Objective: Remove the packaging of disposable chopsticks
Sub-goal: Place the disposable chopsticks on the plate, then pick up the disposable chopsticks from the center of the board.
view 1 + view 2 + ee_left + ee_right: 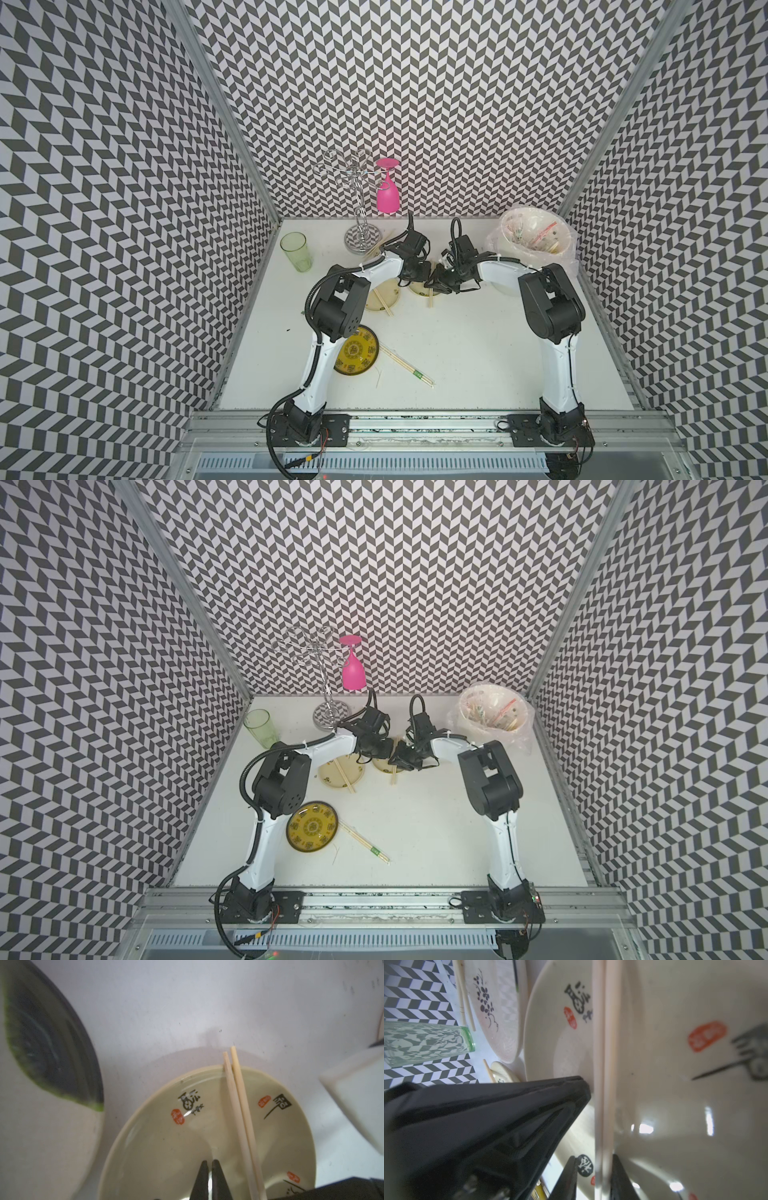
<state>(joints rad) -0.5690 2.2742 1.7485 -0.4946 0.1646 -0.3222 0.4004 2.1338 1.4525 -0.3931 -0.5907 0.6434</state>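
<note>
Nearest, at six o'clock, the green-banded packaging (409, 369) is seen unopened. The left gripper (209, 1162) is pressed together, empty; seemingly bare chopsticks (241, 1109) are laid across the small plate (158, 1151); the right gripper (593, 1157), parted astride them, should be lifted straight.

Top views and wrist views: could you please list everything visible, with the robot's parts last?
table: one, white, under everything
small cream plate: one, cream, centre
larger cream plate: one, cream, left of it
yellow plate: one, yellow, near left
tumbler: one, clear green, far left
rack: one, silver wire, far side
goblet: one, pink, hanging upside down from the rack
bin: one, cream, bag-lined, far right, holding wrappers
chopsticks: four pairs, pale wood; one on the small plate, one on the larger, one by the rack's base, one in a green-banded sleeve beside the yellow plate
left gripper: one, black, shut, over the small plate
right gripper: one, black, open, astride that plate's chopsticks
</note>
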